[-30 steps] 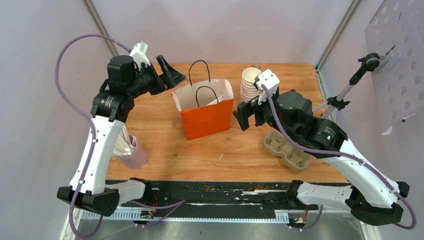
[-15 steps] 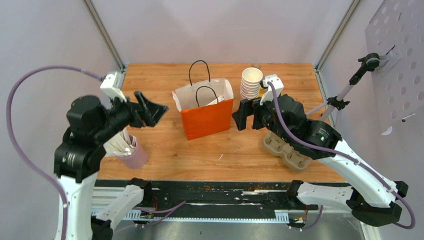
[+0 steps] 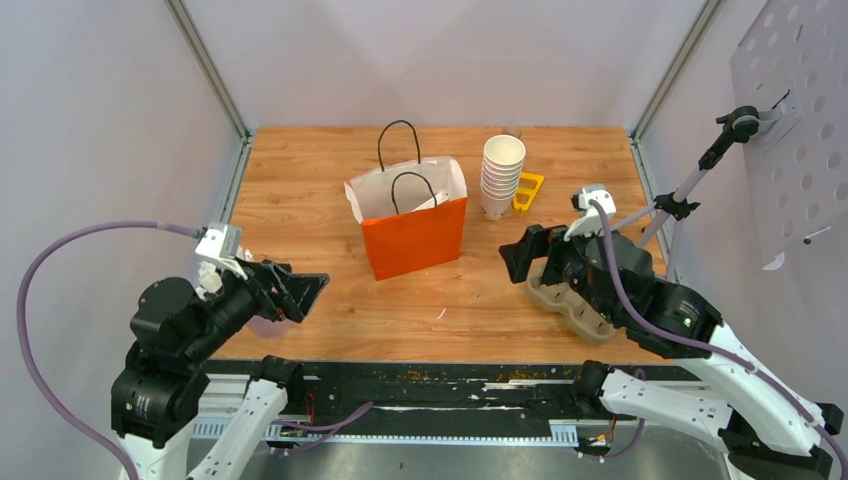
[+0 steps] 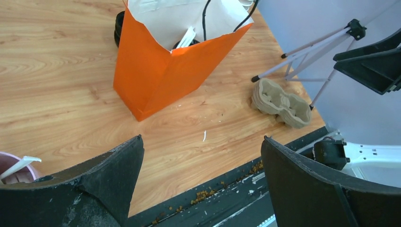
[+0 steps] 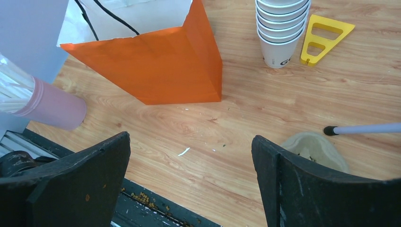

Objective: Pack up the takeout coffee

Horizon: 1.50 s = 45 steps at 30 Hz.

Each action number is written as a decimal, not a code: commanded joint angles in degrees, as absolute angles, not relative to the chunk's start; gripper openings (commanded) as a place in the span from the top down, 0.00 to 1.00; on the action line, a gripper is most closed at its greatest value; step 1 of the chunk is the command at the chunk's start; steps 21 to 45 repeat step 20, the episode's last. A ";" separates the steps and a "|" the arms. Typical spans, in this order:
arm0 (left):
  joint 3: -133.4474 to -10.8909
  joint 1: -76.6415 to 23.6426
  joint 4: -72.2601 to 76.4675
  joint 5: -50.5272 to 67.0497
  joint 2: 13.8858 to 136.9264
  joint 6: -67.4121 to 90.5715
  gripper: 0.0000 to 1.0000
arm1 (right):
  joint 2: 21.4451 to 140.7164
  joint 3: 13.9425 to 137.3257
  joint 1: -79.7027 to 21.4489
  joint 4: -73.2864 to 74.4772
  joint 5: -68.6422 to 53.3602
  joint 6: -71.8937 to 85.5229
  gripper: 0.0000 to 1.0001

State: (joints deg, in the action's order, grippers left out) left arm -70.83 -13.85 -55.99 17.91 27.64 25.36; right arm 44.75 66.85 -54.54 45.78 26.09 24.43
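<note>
Bench [image 3: 330, 180] | both arms pulled back from bag [image 3: 415, 240] to near edge | left gripper [image 3: 305, 295] and right gripper [image 3: 520, 255] wide, empty | coffee unseen outside, presumably bagged | packing likely complete

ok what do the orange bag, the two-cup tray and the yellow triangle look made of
Orange bag: matte paper, going by its sharp creases and white inside.
Two-cup tray: probably moulded pulp, beige and rough.
Yellow triangle: likely rigid plastic, smooth with clean cut-outs.
</note>
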 commanded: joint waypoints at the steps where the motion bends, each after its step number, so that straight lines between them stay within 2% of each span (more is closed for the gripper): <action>1: -69.79 -13.84 -54.37 18.81 24.56 26.88 0.00 | 41.50 66.17 -54.32 46.05 26.36 25.30 0.00; 16: -72.04 -13.89 -58.55 15.32 24.86 24.87 0.00 | 42.83 64.77 -54.32 43.20 19.97 24.75 0.00; 45: -73.17 -13.89 -60.40 14.71 24.82 23.73 0.00 | 43.21 64.96 -54.32 42.53 19.82 25.12 0.00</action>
